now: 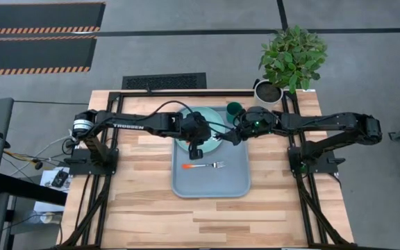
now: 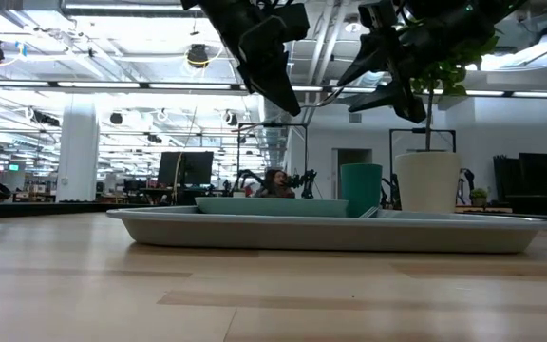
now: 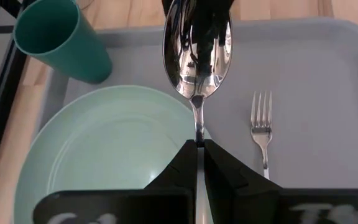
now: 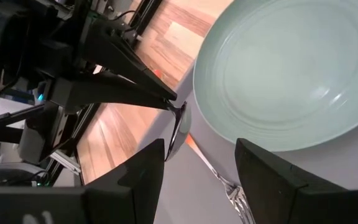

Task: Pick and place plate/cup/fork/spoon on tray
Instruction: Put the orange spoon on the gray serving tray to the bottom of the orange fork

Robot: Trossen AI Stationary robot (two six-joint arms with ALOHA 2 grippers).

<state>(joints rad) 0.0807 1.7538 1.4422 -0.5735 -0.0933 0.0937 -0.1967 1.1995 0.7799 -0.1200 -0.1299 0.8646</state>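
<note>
Spoon: held above the tray, clamped by its thin neck between the left gripper fingers, which are closed tight on it; bowl points away from the wrist, w/ the far side of the tray beneath it. In the right wrist view the spoon hangs edge-on off the tip of the left gripper, clear of the plate rim.

Plate: pale green, lying flat in the far half of the tray, partly covered from above by both arms. Low view shows its rim just above the tray wall.

Cup: dark green, upright at the tray's far right corner, just beside the plate; in the left wrist view the cup stands on the tray, close to the plate. Low view: cup next to a white plant pot.

Fork: flat on bare tray floor, nearer side than the plate, orange handle toward the left, tines toward the right. Left wrist view: fork lies beside the plate, apart from it.

Right gripper: over the plate's right edge, fingers spread wide, nothing between them; plate fills the view beyond.

Left gripper: over the tray centre, approx. between plate and fork.

Surroundings: wooden table; potted plant at the far right corner, behind the cup.
</note>
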